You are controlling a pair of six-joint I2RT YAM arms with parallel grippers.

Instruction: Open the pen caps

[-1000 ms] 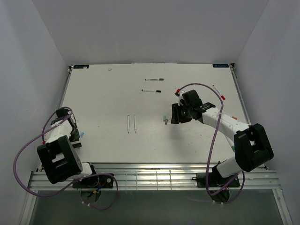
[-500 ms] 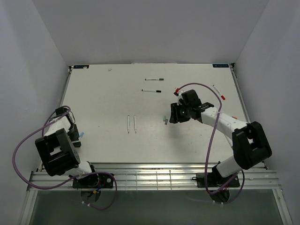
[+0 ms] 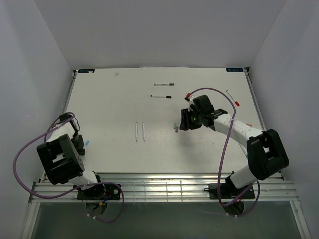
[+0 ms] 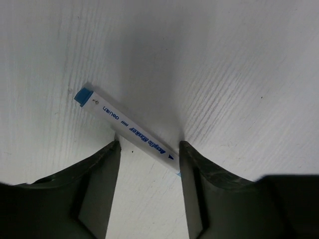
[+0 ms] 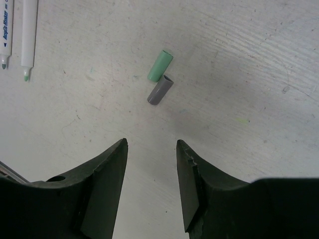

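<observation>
A white pen (image 4: 130, 131) with a blue end (image 4: 83, 95) lies slantwise on the table. Its near end sits between the fingers of my left gripper (image 4: 148, 145), against the right finger (image 4: 192, 169); a gap still shows between the jaws. From above that gripper (image 3: 82, 147) is at the table's left edge. Loose green (image 5: 160, 65) and grey (image 5: 160, 90) pen caps lie just ahead of my right gripper (image 5: 151, 144), which is open and empty. Above, the caps (image 3: 175, 127) lie left of that gripper (image 3: 181, 124).
Two uncapped white pens (image 3: 140, 131) lie mid-table; their tips (image 5: 26, 74) show at the right wrist view's top left. Capped pens lie farther back: a green-capped one (image 3: 164, 84), a black-capped one (image 3: 161, 96), and a red-capped one (image 3: 232, 97) at right. White walls enclose the table (image 3: 109, 99).
My left gripper's jaws have narrowed round the blue-ended pen and that arm has shifted a little. The right gripper has edged left toward the loose caps.
</observation>
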